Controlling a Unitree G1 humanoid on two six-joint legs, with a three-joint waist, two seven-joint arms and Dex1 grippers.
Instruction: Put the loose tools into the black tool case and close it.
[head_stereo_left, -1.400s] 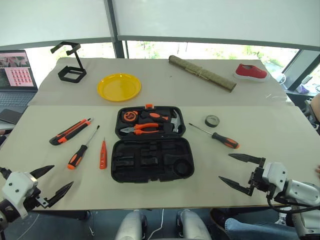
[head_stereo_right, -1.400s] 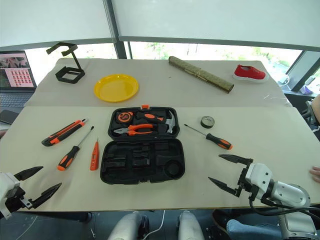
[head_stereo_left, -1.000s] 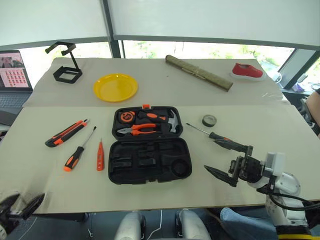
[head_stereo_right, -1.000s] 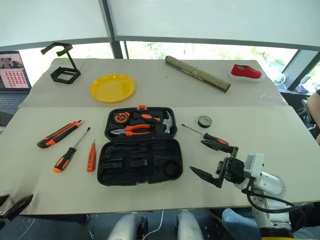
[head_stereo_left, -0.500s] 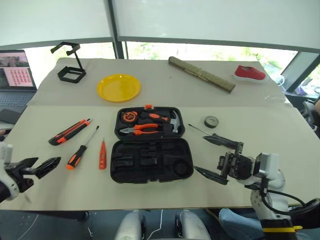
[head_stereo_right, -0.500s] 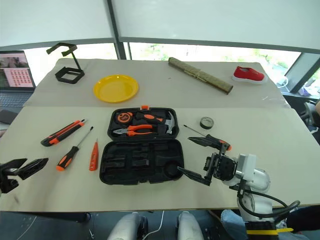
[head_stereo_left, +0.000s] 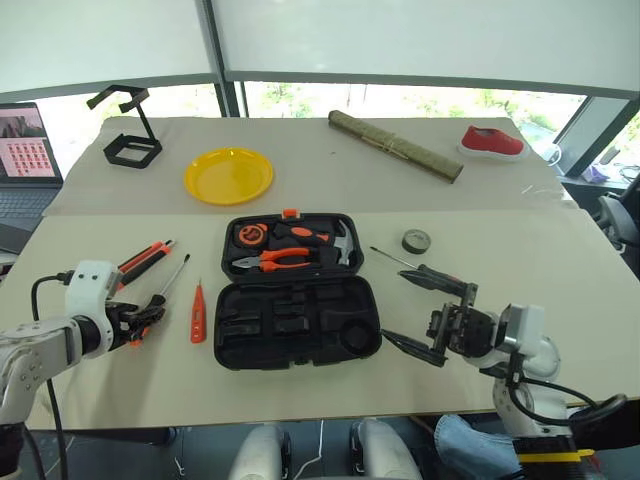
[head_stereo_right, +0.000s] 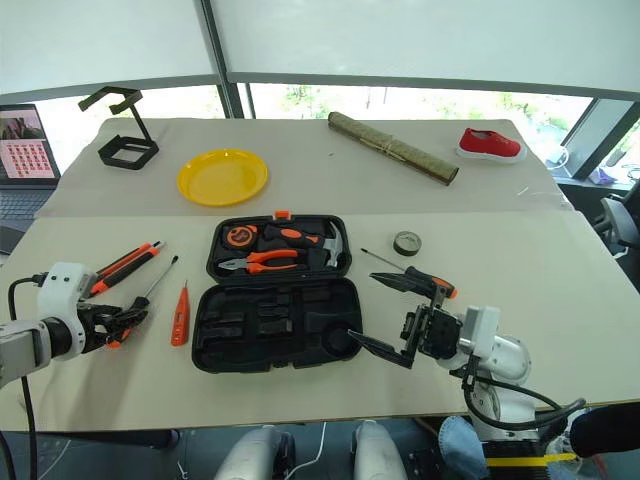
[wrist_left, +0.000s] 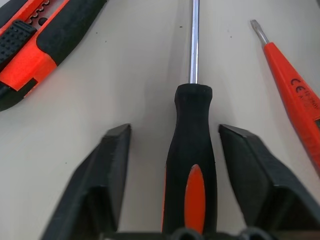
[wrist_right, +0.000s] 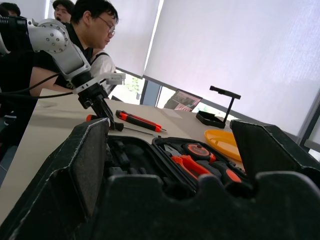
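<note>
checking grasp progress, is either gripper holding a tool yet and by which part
Nothing is held yet. The left gripper straddles the handle of a screwdriver lying on the table, fingers apart from it. The right gripper is open and empty.

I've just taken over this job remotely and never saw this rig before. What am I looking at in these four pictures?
A two-armed robot stands at a table.

The two wide pictures come from its head. The other two come from a camera on each wrist.

In the middle lies the open black case; pliers and a hammer already sit in it.

To its left lie a knife, a screwdriver and a small tester; to its right a second screwdriver and a tape roll.

The left pincer straddles the first screwdriver's handle, fingers not yet touching it. The right pincer hangs open beside the case, holding nothing.
</note>
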